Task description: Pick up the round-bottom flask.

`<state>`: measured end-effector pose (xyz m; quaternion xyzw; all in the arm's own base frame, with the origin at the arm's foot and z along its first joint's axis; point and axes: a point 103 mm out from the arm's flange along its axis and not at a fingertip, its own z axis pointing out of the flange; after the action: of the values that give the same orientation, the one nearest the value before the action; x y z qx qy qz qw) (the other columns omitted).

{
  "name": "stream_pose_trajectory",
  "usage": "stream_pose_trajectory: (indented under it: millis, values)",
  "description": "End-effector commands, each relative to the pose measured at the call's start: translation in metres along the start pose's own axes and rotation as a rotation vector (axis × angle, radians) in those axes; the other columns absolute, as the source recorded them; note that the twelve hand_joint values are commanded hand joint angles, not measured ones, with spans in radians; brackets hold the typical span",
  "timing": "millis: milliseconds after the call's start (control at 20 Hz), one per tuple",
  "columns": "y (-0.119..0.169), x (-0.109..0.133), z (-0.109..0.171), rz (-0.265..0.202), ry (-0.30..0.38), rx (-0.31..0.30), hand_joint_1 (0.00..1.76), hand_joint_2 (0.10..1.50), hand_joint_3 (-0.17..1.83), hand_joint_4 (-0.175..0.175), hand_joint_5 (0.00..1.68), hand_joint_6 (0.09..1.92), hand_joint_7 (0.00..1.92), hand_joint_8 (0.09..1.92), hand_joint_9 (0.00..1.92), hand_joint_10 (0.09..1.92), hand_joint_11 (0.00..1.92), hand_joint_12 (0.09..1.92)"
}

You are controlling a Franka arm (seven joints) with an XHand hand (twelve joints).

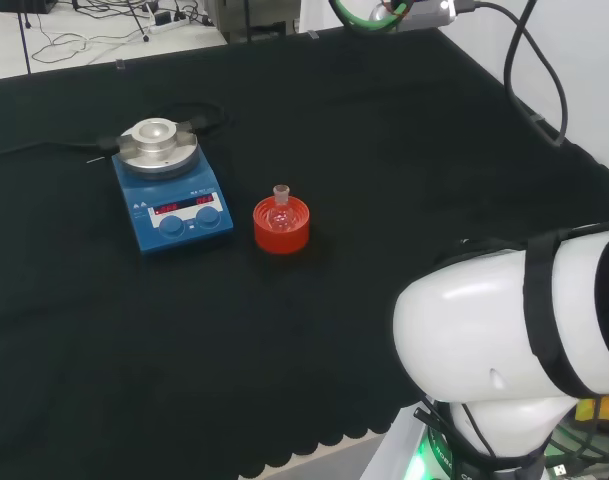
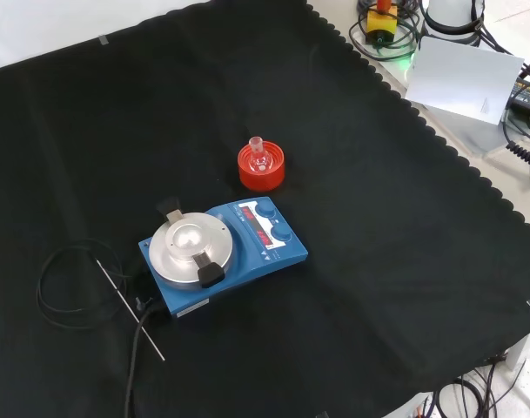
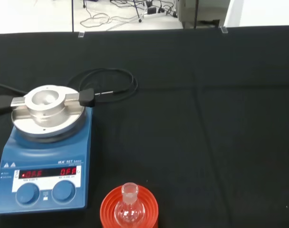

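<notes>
A small clear round-bottom flask stands upright in a red ribbed ring stand near the middle of the black cloth in the head view. In the front view the flask sits in the red stand just beyond the blue stirrer plate. The wrist view looks down at the flask in its stand from some distance.
A blue hotplate stirrer with a round metal top stands left of the flask in the head view, its black cable and a thin probe lying beside it. The arm's white link stands at the head view's lower right.
</notes>
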<state>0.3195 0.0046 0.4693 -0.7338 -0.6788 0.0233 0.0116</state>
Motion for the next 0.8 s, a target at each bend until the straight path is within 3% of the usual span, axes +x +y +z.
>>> stream_pose_trajectory:
  millis: [50,400,800]
  values:
    - [0.002,-0.011,0.018,0.048,0.014,0.001,0.28,1.15,0.39,-0.012,0.31,0.18,0.00,0.54,0.13,0.70,0.00,1.30]
    - [0.012,-0.022,0.057,0.086,0.023,0.040,0.29,1.15,0.37,-0.012,0.33,0.15,0.00,0.54,0.13,0.70,0.00,1.30]
    - [0.025,-0.025,0.129,0.073,0.059,0.079,0.42,1.11,0.33,-0.022,0.37,0.12,0.03,0.56,0.17,0.70,0.00,1.31]
